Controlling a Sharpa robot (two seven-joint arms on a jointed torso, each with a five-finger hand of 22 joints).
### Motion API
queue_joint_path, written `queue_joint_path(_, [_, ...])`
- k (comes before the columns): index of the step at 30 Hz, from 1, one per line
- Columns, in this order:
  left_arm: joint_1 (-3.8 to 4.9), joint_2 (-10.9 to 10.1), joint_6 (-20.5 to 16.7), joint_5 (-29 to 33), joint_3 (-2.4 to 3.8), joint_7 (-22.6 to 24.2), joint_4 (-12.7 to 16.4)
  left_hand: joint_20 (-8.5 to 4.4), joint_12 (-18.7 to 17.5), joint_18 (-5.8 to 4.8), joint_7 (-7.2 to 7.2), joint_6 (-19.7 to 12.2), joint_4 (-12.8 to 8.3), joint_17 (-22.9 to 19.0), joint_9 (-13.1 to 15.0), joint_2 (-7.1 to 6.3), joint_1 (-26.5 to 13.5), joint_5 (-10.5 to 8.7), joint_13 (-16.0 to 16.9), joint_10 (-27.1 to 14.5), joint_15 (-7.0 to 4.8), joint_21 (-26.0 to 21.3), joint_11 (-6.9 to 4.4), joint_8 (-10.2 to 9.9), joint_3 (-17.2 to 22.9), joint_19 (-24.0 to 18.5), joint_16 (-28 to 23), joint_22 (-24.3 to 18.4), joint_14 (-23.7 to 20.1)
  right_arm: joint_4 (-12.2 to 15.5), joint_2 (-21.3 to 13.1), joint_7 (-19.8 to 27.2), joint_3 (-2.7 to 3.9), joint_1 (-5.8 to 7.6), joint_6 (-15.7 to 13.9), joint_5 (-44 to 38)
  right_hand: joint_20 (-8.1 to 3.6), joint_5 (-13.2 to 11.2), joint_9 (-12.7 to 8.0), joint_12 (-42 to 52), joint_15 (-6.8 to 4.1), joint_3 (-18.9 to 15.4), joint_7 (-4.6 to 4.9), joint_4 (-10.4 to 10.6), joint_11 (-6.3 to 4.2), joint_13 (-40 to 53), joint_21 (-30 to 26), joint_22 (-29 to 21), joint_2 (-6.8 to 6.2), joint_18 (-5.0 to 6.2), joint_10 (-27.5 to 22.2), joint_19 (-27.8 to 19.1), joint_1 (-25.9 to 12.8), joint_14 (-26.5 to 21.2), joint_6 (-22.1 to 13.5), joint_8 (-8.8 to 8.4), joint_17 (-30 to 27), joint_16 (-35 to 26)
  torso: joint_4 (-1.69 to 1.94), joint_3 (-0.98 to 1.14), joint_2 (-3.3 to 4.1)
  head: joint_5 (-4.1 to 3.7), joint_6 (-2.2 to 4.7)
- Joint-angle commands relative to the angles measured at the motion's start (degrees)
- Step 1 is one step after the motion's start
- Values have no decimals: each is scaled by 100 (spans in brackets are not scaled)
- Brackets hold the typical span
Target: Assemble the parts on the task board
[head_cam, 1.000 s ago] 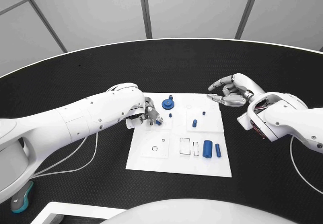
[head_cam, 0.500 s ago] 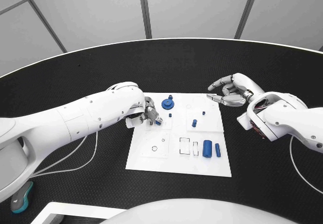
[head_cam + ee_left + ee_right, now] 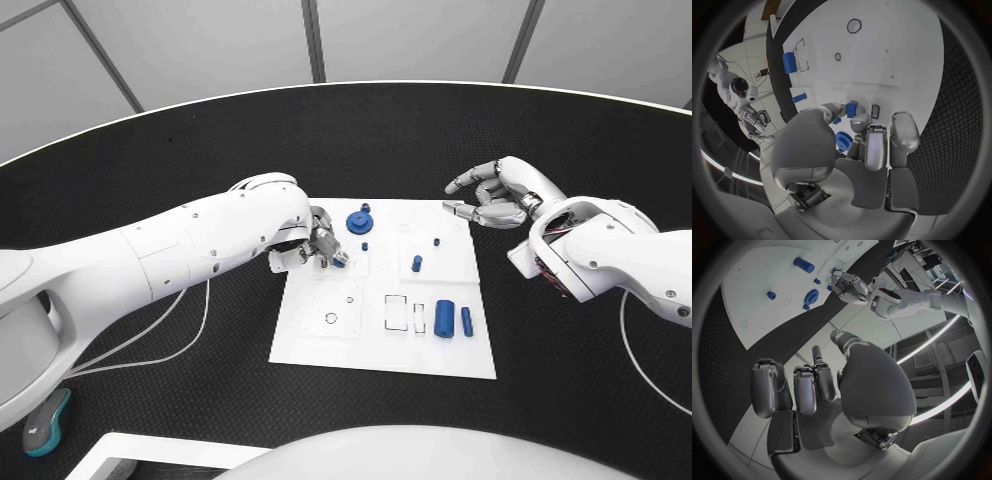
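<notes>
A small blue part (image 3: 852,109) is pinched between the fingertips of the left hand (image 3: 306,250), just over the left side of the task board (image 3: 382,340), near its far end. Almost nothing has been moved in the last second: the part and the hand are kept in the same spot. So it is judged that the part is being lined up slowly and has not been pushed in yet.

A round blue part (image 3: 359,222) is seen at the board's far edge. A fat blue roll (image 3: 446,318) is laid near the board's right side.

The pinch is shown plainly in the left wrist view; in the head view it is mostly hidden by the fingers.

The right hand (image 3: 493,195) is held off the board's far right corner, fingers half curled, nothing held.
</notes>
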Motion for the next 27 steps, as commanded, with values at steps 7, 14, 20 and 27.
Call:
queue_joint_path(7, [144,26,450,2,1,59,-29,-12,41,-36,-13,-17,-564,820,25,67,107,18,17,37,-7,-25,3,19,618,-25,-21,1,409,-10,8,-3,0,0,3,0,-43,23,-7,2,-43,-7,15,43,-30,869,-21,856,14,36,28,311,-45,569,30,28,1363,-30,-4,6,-8,-8,15])
queue_joint_path(14, [247,132,996,95,2,73,-166,-9,77,-31,-8,-24,-595,797,41,52,113,4,76,60,-3,-35,7,27,644,-43,-34,-26,403,-26,32,-7,0,0,9,0,-43,23,-7,2,-43,-7,15,43,-30,869,-21,856,14,36,28,311,-45,569,30,28,1363,-30,-13,15,-7,-10,30])
queue_joint_path(20, [311,234,1217,120,2,68,-315,-7,85,-29,-5,-25,-611,788,49,48,116,-4,89,60,0,-41,9,31,656,-53,-39,-39,399,-34,44,-12,0,-1,16,0,-43,23,-7,2,-43,-7,15,43,-30,869,-21,856,14,36,28,311,-45,569,30,28,1363,-30,-18,16,7,-19,49])
queue_joint_path(27, [353,357,1322,125,2,29,-523,-5,87,-27,1,-31,-625,770,57,53,118,-14,92,54,4,-46,14,31,671,-62,-49,-50,393,-39,60,-16,0,-1,21,0,-43,23,-7,2,-43,-7,15,43,-30,869,-21,856,14,36,28,311,-45,569,30,28,1363,-30,-3,10,3,-39,47])
